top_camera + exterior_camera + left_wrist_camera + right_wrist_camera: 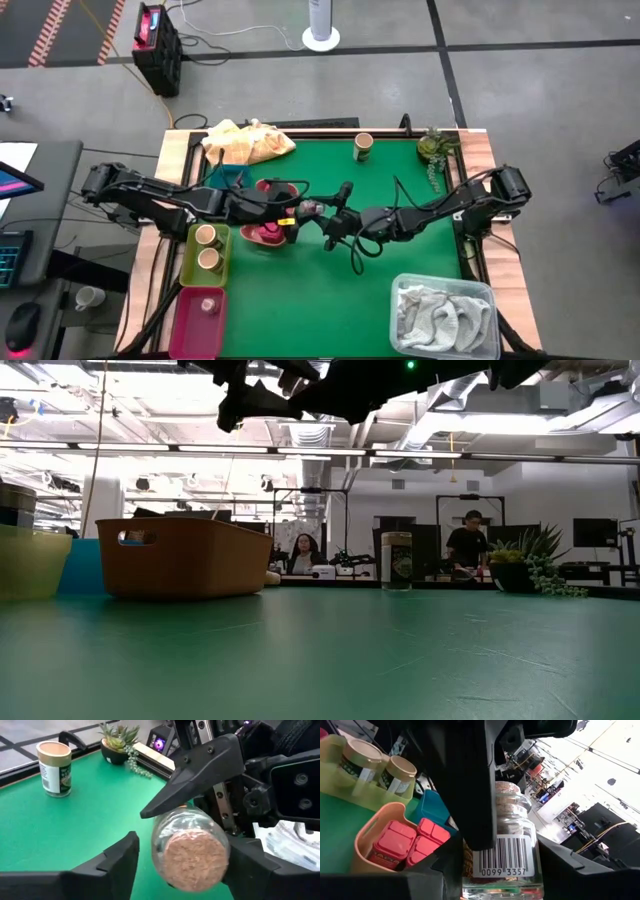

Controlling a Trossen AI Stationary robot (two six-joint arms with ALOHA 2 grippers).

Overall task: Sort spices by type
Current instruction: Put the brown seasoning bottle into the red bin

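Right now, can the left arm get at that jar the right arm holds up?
Probably yes. The left arm's jaws stand open on either side of the jar, and nothing lies between them and its corked end.

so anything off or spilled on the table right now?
Nothing spilled or damaged. Only oddity: one tan-capped spice cup stands alone at the far edge, apart from the two in the lime tray. A clear jar is mid-air between both grippers.

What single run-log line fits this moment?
stage: jar handover | right claw: gripping cork-topped jar | left claw: open around jar | where: above salmon tray
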